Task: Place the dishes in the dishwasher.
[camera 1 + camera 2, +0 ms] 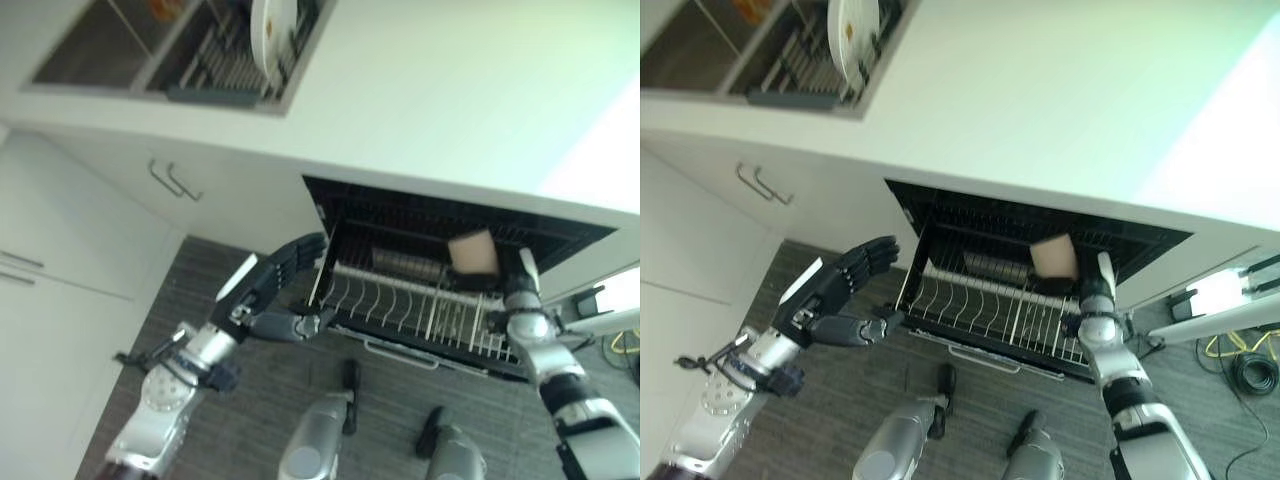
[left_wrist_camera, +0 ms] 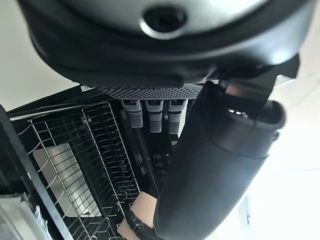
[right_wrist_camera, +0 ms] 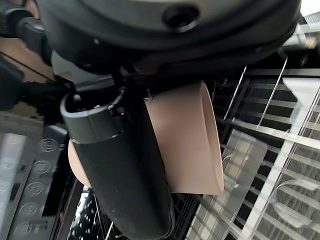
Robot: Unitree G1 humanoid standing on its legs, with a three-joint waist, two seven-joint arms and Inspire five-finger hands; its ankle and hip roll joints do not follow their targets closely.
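Beige cup (image 3: 187, 137), gripped in right hand (image 3: 117, 175), centre-right directly above dishwasher rack (image 1: 400, 305); left hand (image 1: 835, 295) open, empty, centre-left.

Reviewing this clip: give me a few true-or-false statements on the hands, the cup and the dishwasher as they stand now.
1. The right hand holds a beige cup. True.
2. The cup sits in the sink rack on the counter. False: it is held over the dishwasher rack.
3. The left hand grips a plate. False: it is open, holding nothing, beside the rack.
4. A white plate stands in the dish rack on the counter. True.
5. The dishwasher is shut. False: its rack is pulled out.
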